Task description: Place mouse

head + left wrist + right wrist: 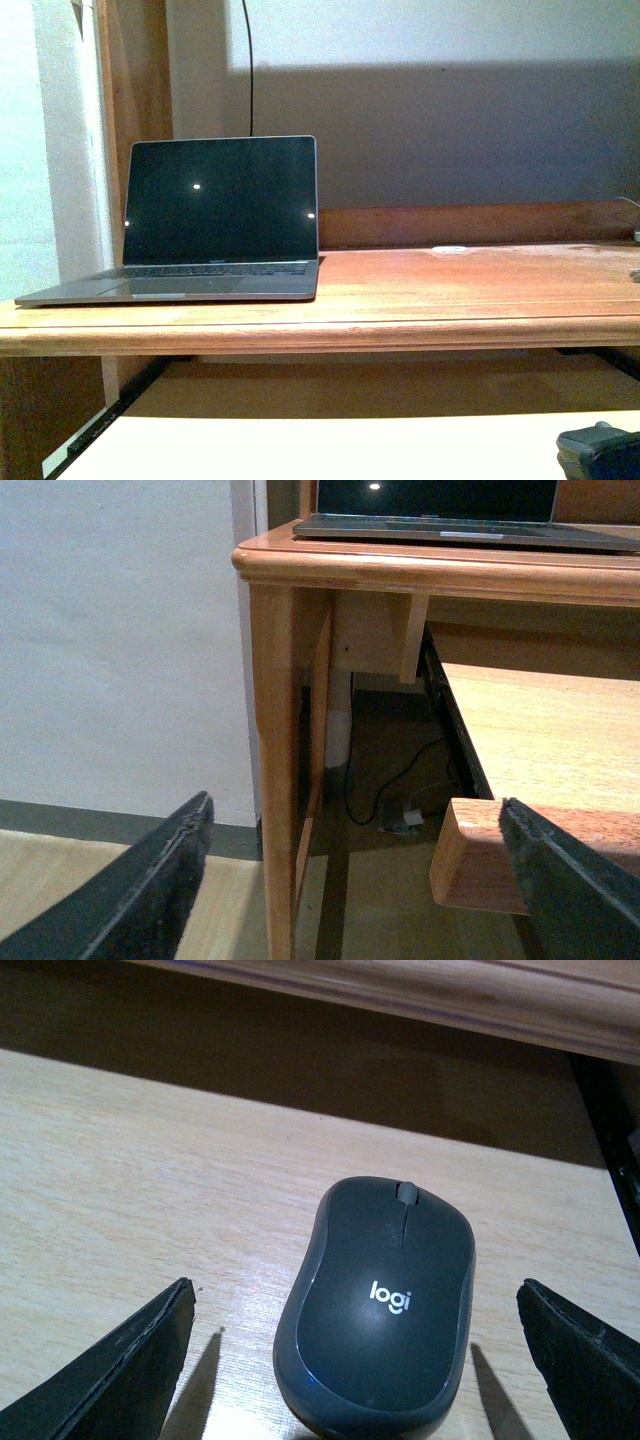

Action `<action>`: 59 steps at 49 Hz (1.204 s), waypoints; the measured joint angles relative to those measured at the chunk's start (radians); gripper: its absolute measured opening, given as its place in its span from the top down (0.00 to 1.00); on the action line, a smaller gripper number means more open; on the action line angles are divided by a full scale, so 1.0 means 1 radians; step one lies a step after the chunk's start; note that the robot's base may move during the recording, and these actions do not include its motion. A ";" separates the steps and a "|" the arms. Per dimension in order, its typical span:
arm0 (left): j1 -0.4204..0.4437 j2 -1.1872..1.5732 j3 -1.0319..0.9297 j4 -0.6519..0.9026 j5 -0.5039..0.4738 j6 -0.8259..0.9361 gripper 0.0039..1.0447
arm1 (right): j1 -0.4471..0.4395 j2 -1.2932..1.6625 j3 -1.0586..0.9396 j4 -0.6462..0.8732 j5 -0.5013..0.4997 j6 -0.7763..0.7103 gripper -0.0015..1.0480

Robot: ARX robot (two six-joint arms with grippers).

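Observation:
The mouse [375, 1350] is a small dark grey dome with a white "logi" mark and lies flat on the pale pull-out tray [120, 1180] under the desk. My right gripper [355, 1295] is open, with one finger on each side of the mouse and a gap to it on both sides. My left gripper [355, 805] is open and empty. It hangs low beside the desk's left leg [275, 780], near the tray's front corner [470, 865]. In the front view the mouse cannot be made out, only a dark shape [598, 452] at the bottom right.
An open laptop [215, 215] with a dark screen stands on the left of the wooden desk top [450, 285]. The desk's front edge [450, 1000] overhangs the tray [300, 445] just beyond the mouse. Cables lie on the floor under the desk [390, 800].

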 joint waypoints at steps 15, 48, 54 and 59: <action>0.000 0.000 0.000 0.000 0.000 0.001 0.07 | -0.017 0.131 0.099 -0.111 0.064 0.051 0.07; 0.000 0.000 0.000 0.000 0.000 0.001 0.07 | -0.075 0.043 0.137 -0.232 0.025 0.164 0.47; 0.000 0.000 0.000 0.000 0.000 0.001 0.07 | -0.058 -0.037 0.150 -0.281 0.033 0.188 0.47; 0.000 0.000 0.000 0.000 0.000 0.001 0.07 | -0.026 -0.032 0.215 -0.297 0.050 0.200 0.47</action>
